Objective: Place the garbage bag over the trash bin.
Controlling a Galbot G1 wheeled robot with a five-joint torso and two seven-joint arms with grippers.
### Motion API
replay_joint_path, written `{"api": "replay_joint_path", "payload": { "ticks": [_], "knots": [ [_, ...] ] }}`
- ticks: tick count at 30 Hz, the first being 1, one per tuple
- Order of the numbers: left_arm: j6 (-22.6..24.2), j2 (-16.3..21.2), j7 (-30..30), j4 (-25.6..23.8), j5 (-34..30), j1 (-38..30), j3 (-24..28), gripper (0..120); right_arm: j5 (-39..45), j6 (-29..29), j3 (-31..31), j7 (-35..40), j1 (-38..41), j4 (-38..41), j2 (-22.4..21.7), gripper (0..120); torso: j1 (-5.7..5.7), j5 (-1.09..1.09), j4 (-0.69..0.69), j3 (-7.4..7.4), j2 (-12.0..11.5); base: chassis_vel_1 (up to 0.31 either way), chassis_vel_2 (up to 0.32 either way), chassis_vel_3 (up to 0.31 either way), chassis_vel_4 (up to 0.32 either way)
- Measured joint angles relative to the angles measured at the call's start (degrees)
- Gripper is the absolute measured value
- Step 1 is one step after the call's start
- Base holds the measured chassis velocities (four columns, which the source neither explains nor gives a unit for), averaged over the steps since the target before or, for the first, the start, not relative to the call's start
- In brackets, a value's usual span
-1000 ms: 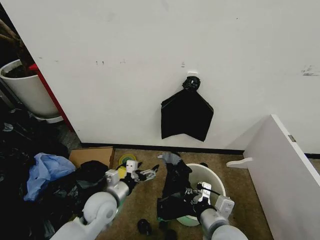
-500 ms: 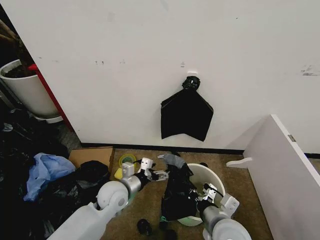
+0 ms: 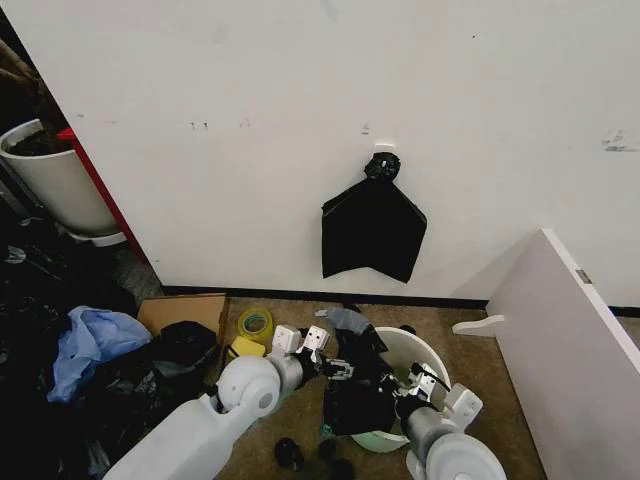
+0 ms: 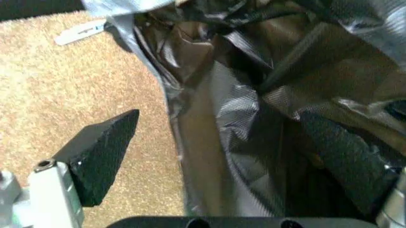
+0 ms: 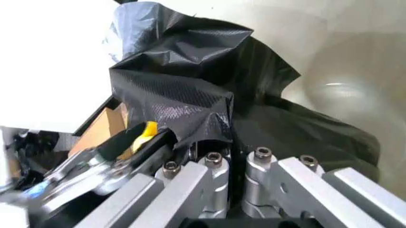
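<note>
Bag (image 3: 355,385): thin glossy black film, crumpled, draped over the left side of the bin's rim and hanging down its outer wall. Bin (image 3: 420,352): round white bucket, upright on brown carpet near the wall, mouth partly uncovered.

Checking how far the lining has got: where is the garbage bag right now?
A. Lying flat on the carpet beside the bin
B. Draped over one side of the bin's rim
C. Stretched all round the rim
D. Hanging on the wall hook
B: the garbage bag hangs over the left side of the trash bin, whose far rim is still bare white.
</note>
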Motion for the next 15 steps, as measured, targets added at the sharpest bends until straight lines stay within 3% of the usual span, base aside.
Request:
{"api": "replay_joint_path", "payload": {
  "ticks": [6,10,13,15],
  "knots": [
    [0.0,-3.0,-3.7,2.5,-0.9,-1.0,2.4,99,-1.7,-0.5,-0.8,-0.1,-0.3,0.1,0.2,0,0.0,0.0,0.0,0.0,0.0,0.0,0.0,0.0,0.0],
    [-0.1,-4.0,-5.2,3.3,-1.6,-0.9,3.3,87,-2.6,-0.8,-0.8,-0.1,-0.5,0.2,0.2,0,0.0,0.0,0.0,0.0,0.0,0.0,0.0,0.0,0.0],
    [-0.2,-4.7,-5.3,4.1,-1.6,-0.5,3.4,72,-3.6,-1.2,-0.8,-0.2,-0.8,0.7,0.1,0,0.0,0.0,0.0,0.0,0.0,0.0,0.0,0.0,0.0],
    [-0.2,-4.8,-5.3,4.2,-1.6,-0.5,3.4,70,-3.9,-1.3,-0.8,-0.2,-0.9,0.7,0.1,0,0.0,0.0,0.0,0.0,0.0,0.0,0.0,0.0,0.0]
  ]
}}
